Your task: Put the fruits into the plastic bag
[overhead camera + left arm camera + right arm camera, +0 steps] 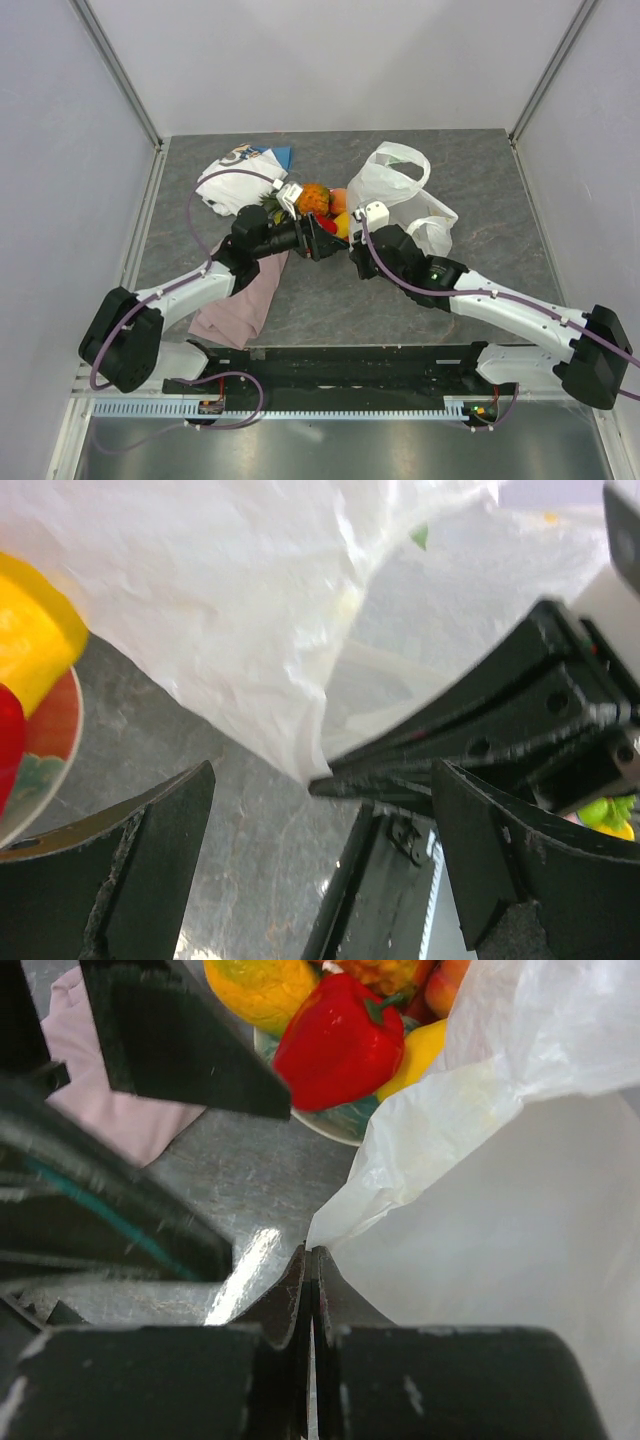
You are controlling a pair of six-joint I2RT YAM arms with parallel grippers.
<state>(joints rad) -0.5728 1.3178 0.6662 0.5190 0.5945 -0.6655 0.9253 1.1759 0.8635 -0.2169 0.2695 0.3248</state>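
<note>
The fruits sit piled on a red-and-teal plate (338, 1120): a pineapple (313, 198), a peach-orange round fruit (338, 197), a red pepper-shaped piece (340, 1040) and two mangoes (262, 988) (425, 1050). The plastic bag (400, 190) lies just right of the plate, thin and translucent white. My right gripper (312, 1255) is shut on the bag's near edge (312, 770), lifting a corner off the table. My left gripper (325, 810) stands open right in front of that pinched corner, one finger on each side and nothing between them. It is higher than the plate (330, 238).
A pink cloth (240, 300) lies under the left forearm, and a white folded cloth (235, 175) sits at the back left. The two grippers are almost touching (354, 247). Grey walls close in the table on three sides.
</note>
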